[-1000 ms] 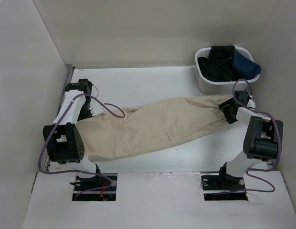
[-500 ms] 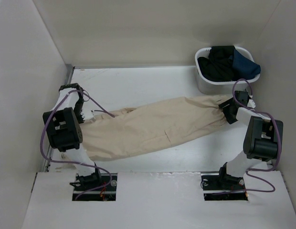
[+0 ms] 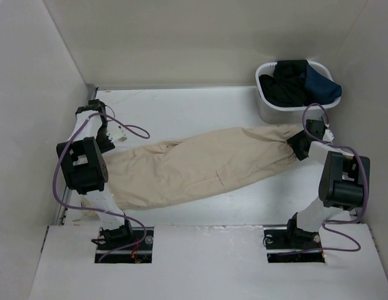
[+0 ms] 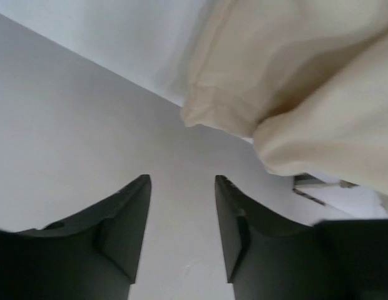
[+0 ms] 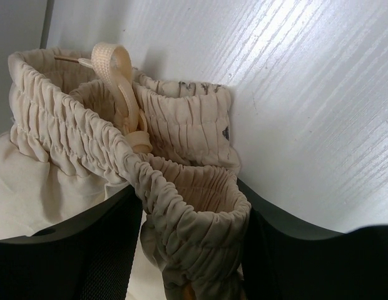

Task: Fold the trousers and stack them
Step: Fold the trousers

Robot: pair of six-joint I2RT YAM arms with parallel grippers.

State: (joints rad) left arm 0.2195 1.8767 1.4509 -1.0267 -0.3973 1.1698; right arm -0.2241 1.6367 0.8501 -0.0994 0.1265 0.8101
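The beige trousers point(image 3: 200, 165) lie stretched slantwise across the white table point(image 3: 181, 112), leg ends at the near left, waist at the far right. My left gripper point(image 3: 114, 135) hovers at the left just beyond the leg ends. In the left wrist view it point(image 4: 181, 187) is open and empty, and a leg hem point(image 4: 219, 112) lies ahead of the fingertips. My right gripper point(image 3: 295, 142) is at the waist end. The right wrist view shows the gathered waistband point(image 5: 181, 206) with its drawstring loop point(image 5: 119, 69) bunched between the two fingers, but my right gripper point(image 5: 191, 250) is still part open around it.
A white basket point(image 3: 264, 106) holding black and navy garments point(image 3: 300, 81) stands at the far right, just behind the right gripper. White walls close the table on the left, back and right. Purple cables loop off both arms.
The left gripper has opened, let go of the leg end and drawn back toward the far left wall. The leg end now rests on the table. The right arm has barely moved.
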